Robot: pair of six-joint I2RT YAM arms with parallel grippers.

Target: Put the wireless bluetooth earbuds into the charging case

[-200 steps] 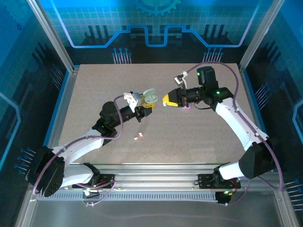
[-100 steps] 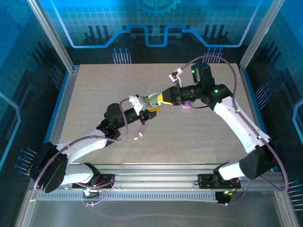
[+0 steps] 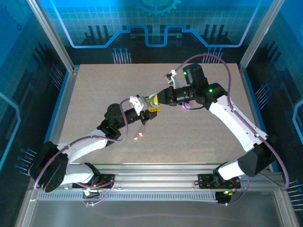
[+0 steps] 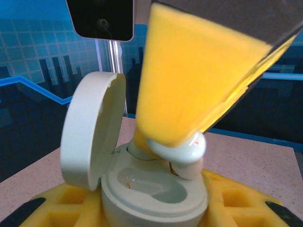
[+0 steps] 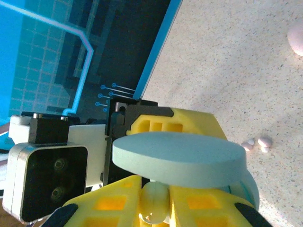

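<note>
Earbud [image 4: 183,149] at open charging case [image 4: 152,197]

Your right end effector [image 3: 154,100] crowds the room above the open charging case [image 4: 156,194], and the upright lid [image 4: 92,127] walls off one side. Loose pink earbuds [image 3: 138,137] lie beside the left arm [image 3: 94,139]. The far surface [image 3: 94,85] gives you free passage.

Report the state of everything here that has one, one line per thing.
left hand: shut on the case.
right hand: shut on the mint earbud.
case: open, clamped between the left hand's fingers.
lid: swung up, standing about upright.
mint earbud: held at the case's well, not yet seated.
pink earbuds: lying loose on the table.
</note>
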